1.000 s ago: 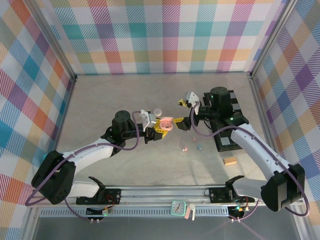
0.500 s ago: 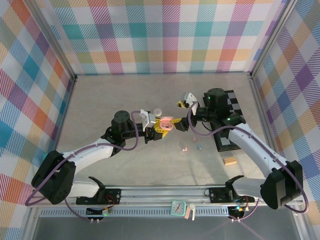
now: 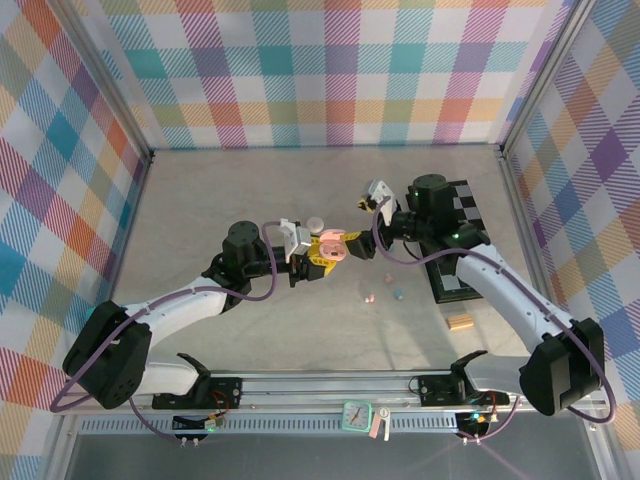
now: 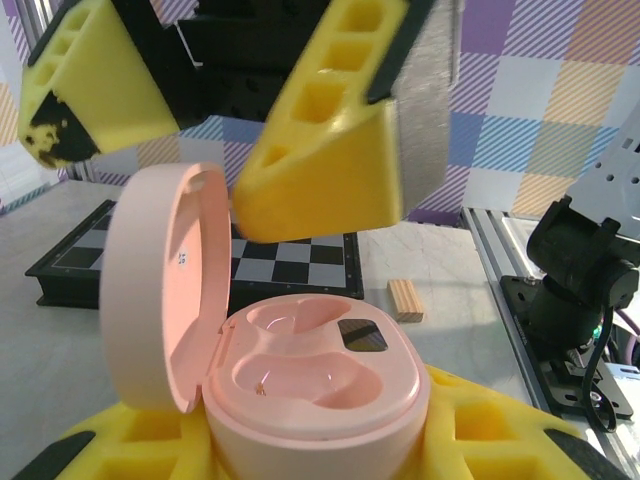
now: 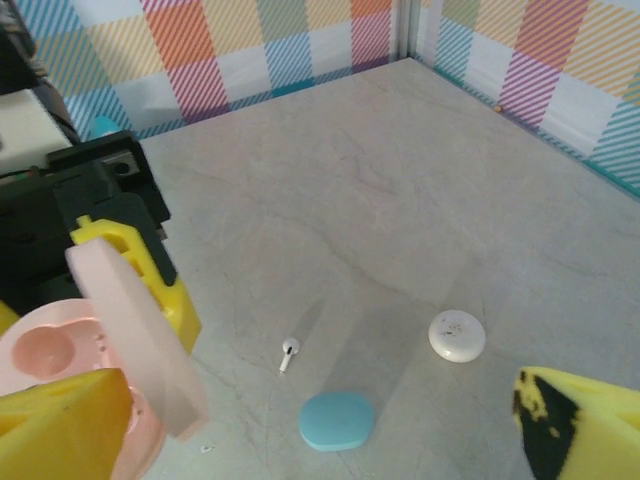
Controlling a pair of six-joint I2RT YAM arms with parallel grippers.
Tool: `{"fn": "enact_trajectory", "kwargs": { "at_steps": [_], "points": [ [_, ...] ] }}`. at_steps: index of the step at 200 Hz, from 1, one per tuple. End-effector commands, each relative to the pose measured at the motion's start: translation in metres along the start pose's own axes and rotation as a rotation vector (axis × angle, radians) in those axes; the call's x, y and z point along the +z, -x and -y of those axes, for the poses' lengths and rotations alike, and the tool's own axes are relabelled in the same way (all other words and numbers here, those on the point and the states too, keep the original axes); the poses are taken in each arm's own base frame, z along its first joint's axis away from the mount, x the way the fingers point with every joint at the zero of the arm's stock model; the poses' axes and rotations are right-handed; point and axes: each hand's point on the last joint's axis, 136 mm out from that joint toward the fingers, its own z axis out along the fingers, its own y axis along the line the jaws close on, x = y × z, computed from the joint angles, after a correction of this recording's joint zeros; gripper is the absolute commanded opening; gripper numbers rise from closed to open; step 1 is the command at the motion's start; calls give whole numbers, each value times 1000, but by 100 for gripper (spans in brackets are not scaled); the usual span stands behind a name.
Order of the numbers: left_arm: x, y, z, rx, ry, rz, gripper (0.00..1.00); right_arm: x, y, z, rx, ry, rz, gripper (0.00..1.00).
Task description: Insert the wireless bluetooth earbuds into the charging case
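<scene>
"What's lying on that pale grey stone-look tabletop (image 5: 400, 180)?"

"Right beneath the right claw (image 5: 315, 405): a small white plastic earbud (image 5: 289, 350), a light blue pebble-shaped case (image 5: 336, 420) and a round white case (image 5: 457, 335). Back toward that claw's arm, a tan wooden block (image 3: 460, 321) sits near a black-and-white chessboard (image 3: 463, 200)."

The top camera looks down on the whole table (image 3: 250, 200) from high at its near edge. The left wrist camera sits tight against the case (image 4: 310, 390), facing the chessboard (image 4: 300, 270). The right wrist camera looks down from nearer the table and also takes in that case.
</scene>
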Motion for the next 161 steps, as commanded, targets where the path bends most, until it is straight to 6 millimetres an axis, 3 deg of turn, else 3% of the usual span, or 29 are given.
{"fn": "enact_trajectory", "kwargs": {
  "at_steps": [1,45,90,132,161],
  "points": [
    [0,8,4,43,-7,41,30,-21,20,-18,3,34,60,99],
    [-1,7,-5,36,27,59,30,-54,8,-7,136,-99,90,99],
    [-4,13,-9,31,23,75,30,-76,-38,22,429,-323,56,99],
    [-6,18,-11,35,24,84,30,-71,-112,45,867,-481,-8,99],
    [-7,22,-11,37,21,92,30,-49,-150,34,1155,-422,-70,91]
  ]
}}
